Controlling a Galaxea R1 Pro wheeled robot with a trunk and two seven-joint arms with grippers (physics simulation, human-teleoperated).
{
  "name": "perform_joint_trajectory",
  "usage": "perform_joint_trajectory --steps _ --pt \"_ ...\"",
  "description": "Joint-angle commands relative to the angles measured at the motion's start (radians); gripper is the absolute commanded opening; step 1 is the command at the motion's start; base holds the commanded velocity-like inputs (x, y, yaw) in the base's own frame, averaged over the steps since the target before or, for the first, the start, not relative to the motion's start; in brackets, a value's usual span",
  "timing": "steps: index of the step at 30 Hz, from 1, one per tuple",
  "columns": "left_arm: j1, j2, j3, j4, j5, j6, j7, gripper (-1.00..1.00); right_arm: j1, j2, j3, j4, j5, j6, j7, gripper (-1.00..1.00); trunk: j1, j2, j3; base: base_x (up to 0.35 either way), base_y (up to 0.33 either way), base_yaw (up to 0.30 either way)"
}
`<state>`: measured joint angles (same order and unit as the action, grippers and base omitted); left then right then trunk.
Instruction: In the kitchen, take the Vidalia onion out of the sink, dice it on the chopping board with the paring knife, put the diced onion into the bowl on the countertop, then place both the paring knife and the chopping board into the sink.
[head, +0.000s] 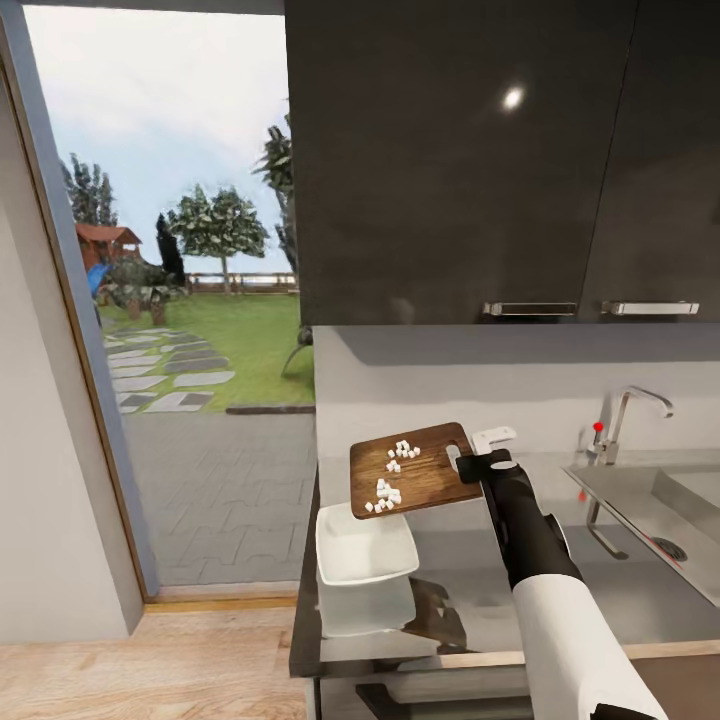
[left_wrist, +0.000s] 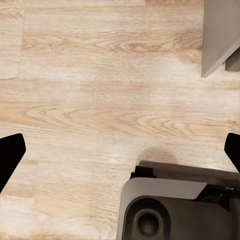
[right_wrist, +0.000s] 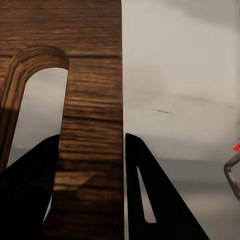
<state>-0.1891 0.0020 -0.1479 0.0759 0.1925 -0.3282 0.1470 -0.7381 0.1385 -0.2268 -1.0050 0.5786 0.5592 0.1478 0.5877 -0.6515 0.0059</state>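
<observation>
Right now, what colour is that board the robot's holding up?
Brown wood with darker grain; the chopping board shows best in the head view.

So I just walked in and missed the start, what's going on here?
The robot's right hand grips the chopping board by its handle-slot end, holding it in the air, tilted toward the white bowl on the countertop. Diced onion sits on the board, clustered toward its lower edge; the bowl looks empty. The left hand hangs open over the wooden floor.

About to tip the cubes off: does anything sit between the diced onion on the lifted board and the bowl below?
Nothing visible does. The right gripper holds the chopping board tilted above the bowl; the diced onion lies near its lower edge, open air beneath.
</observation>
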Motion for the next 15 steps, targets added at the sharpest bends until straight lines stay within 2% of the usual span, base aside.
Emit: perform_joint_trajectory --steps 1,9,15 --pt "-0.001 0.000 -0.009 0.004 0.008 -0.006 0.000 1.00 -0.001 0.001 -0.003 -0.001 0.010 0.002 0.009 -1.00 0.000 -0.001 0.000 0.000 0.000 0.000" --pt "-0.001 0.000 -0.009 0.004 0.008 -0.005 0.000 1.00 0.000 0.001 -0.003 -0.001 0.011 -0.001 0.009 -1.00 0.000 -0.001 0.000 0.000 0.000 0.000" --pt "-0.001 0.000 -0.009 0.004 0.008 -0.005 0.000 1.00 -0.001 0.001 -0.003 0.000 0.010 -0.036 0.009 -1.00 0.000 -0.001 0.000 0.000 0.000 0.000"
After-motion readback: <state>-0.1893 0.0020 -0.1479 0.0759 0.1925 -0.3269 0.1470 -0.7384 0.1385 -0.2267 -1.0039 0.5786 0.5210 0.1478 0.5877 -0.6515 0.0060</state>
